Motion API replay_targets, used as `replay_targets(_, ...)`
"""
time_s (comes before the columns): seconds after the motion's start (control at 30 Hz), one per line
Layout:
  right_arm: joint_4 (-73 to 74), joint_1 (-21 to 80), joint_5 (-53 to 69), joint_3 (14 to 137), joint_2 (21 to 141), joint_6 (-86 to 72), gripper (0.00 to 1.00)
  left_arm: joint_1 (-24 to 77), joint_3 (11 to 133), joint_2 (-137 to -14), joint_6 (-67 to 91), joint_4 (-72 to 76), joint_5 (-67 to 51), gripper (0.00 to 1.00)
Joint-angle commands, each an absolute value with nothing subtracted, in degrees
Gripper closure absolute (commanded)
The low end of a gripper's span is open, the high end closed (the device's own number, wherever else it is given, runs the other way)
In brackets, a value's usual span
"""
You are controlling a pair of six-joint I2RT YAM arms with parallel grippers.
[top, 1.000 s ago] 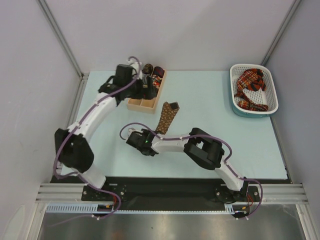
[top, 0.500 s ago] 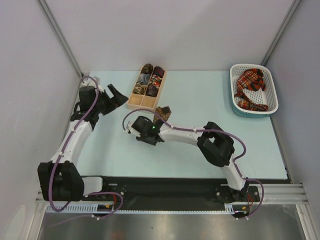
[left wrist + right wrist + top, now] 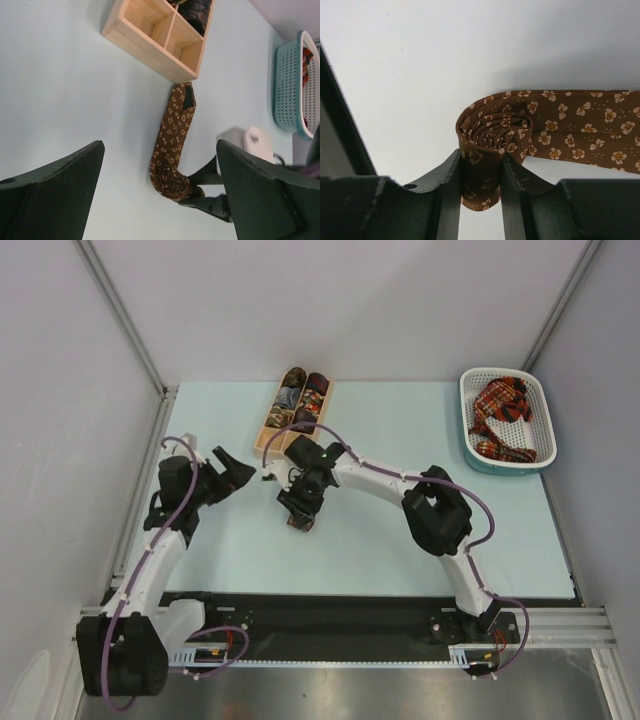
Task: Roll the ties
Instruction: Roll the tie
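While your right gripper (image 3: pixel 481 159) is clamped on the rolled end (image 3: pixel 495 131) of the brown tie (image 3: pixel 172 127), your left gripper (image 3: pixel 235 468) holds nothing and its jaws stand wide apart. The right wrist view shows you the grip plainly: the dark fingers (image 3: pixel 447 195) press on either side of a tight spiral of brown fabric with small gold flowers. From that spiral, the unrolled length runs off to the right, flat on the pale blue table (image 3: pixel 400 530).

From the left wrist view you see the same tie laid out in a gentle curve. Its roll is at the near end, in the right gripper, and its pointed tip is at the far end, by the corner of the wooden divided box (image 3: pixel 142 52). The tip seems to touch that corner, though from this angle you cannot be sure.

Seen from above, your right arm reaches across to the left of centre, just in front of the box. Your left gripper sits near the left edge of the table, pointing toward the tie and well apart from it.

Several finished rolls (image 3: pixel 300 400) fill the far compartments of the box. At the far right of the table, the white perforated basket (image 3: pixel 466 415) holds a crumpled red plaid tie (image 3: pixel 503 415), not yet rolled.
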State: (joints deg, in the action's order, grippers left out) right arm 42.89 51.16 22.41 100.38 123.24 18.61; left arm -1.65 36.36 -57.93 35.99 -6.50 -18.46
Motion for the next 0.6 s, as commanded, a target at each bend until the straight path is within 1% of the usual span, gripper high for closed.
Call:
replay_targets(0.0, 48.2, 48.1, 36.4, 104.2, 125.9, 18.6, 0.73, 2.4, 32.4, -53.4, 35.2, -2.5, -16.7, 0.0)
replay_targets(0.13, 50.5, 44.9, 43.1, 106.9, 129.9, 19.5, 0.72, 11.2, 28.2, -49.7, 32.8, -1.0, -11.9, 0.0)
replay_targets(0.27, 53.2, 41.8, 50.4, 109.7, 133.7, 21.3, 0.72, 18.5, 24.4, -48.5, 29.7, 1.4, -7.0, 0.0)
replay_targets(0.33, 54.3, 40.4, 54.4, 110.8, 134.7, 22.3, 0.72, 20.6, 22.6, -48.4, 27.2, 2.3, -5.7, 0.0)
replay_targets(0.53, 57.5, 38.0, 61.3, 114.6, 139.3, 25.0, 0.72, 28.2, 23.1, -51.3, 18.7, 3.5, -0.2, 0.0)
replay_targets(0.57, 58.4, 37.7, 61.6, 115.0, 139.8, 25.3, 0.72, 30.5, 23.3, -51.9, 17.4, 4.0, 3.6, 0.0)
